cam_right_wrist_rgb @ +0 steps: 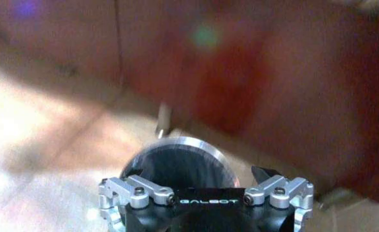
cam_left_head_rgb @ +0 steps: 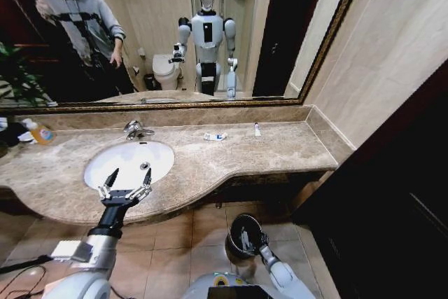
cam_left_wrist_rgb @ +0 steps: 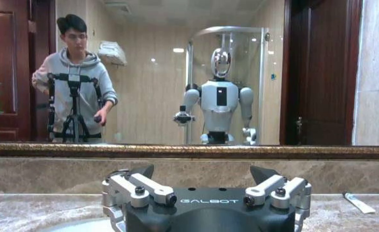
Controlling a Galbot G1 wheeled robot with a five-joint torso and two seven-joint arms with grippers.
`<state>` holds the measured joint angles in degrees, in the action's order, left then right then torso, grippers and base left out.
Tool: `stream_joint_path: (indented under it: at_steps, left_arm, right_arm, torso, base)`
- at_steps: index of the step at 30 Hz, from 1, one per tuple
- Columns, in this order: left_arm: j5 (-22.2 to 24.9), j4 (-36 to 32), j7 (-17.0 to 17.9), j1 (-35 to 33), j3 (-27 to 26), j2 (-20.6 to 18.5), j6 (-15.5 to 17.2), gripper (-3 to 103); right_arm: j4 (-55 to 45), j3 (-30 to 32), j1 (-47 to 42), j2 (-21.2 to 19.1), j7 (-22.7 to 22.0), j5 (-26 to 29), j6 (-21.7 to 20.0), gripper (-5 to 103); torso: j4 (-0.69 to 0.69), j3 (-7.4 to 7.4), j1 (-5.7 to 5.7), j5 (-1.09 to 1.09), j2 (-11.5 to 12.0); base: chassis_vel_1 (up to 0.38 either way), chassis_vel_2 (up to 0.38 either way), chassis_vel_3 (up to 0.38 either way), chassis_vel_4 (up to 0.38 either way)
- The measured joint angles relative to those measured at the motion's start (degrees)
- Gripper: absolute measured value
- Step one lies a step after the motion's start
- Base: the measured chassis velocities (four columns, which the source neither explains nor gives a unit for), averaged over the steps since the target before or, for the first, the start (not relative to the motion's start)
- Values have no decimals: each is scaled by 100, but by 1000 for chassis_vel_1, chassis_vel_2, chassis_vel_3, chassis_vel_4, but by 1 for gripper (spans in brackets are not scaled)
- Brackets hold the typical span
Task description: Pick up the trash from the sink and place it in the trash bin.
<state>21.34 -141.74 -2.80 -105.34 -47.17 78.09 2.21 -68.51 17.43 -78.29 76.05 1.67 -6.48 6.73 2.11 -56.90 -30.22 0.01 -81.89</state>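
Observation:
The white oval sink [cam_left_head_rgb: 105,169] is set in the beige marble counter, and its basin looks bare around the drain [cam_left_head_rgb: 145,166]. My left gripper [cam_left_head_rgb: 126,181] hovers open over the sink's front rim, holding nothing; in the left wrist view it [cam_left_wrist_rgb: 203,175] faces the mirror. A white-blue packet [cam_left_head_rgb: 215,136] and a small white tube [cam_left_head_rgb: 257,129] lie on the counter right of the faucet [cam_left_head_rgb: 136,129]; the tube [cam_left_wrist_rgb: 358,202] also appears in the left wrist view. On the floor the black trash bin [cam_left_head_rgb: 240,227] has my right gripper [cam_right_wrist_rgb: 199,174] open just above its shiny rim [cam_right_wrist_rgb: 189,141].
An orange-labelled bottle [cam_left_head_rgb: 40,132] stands at the counter's far left. A mirror runs along the wall behind the counter. A dark wooden door or cabinet [cam_left_head_rgb: 392,194] rises on the right, close to the bin. A thin blurred pale thing [cam_right_wrist_rgb: 164,118] lies just past the bin.

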Motion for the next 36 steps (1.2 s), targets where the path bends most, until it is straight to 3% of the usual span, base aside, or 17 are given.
stream_joint_path:
  at_steps: [3,12,21,29,36]
  left_arm:
    - [0,0,0,0,0,0,0,100]
    - [0,1,0,0,0,0,0,100]
    - [0,0,0,0,0,0,0,100]
    - [0,0,0,0,0,0,0,100]
    - [0,0,0,0,0,0,0,100]
  right_arm:
    - [-913,209,-548,-141,-205,316,205,100]
    - [-2678,553,-1802,-228,-762,341,579,100]
    - [-4344,601,-2437,-355,-987,525,650,100]
    - [-4949,606,-1918,-603,-1010,674,330,100]
    - [-4481,455,-214,-844,-924,1061,-309,100]
  torso:
    - [-1,0,0,0,0]
    - [-1,0,0,-1,0]
    - [0,0,0,-1,0]
    - [-1,0,0,-2,0]
    - [1,-1,-1,0,1]
  base:
    - [0,0,0,0]
    - [0,0,0,0]
    - [0,0,0,0]
    - [0,0,0,0]
    - [0,0,0,0]
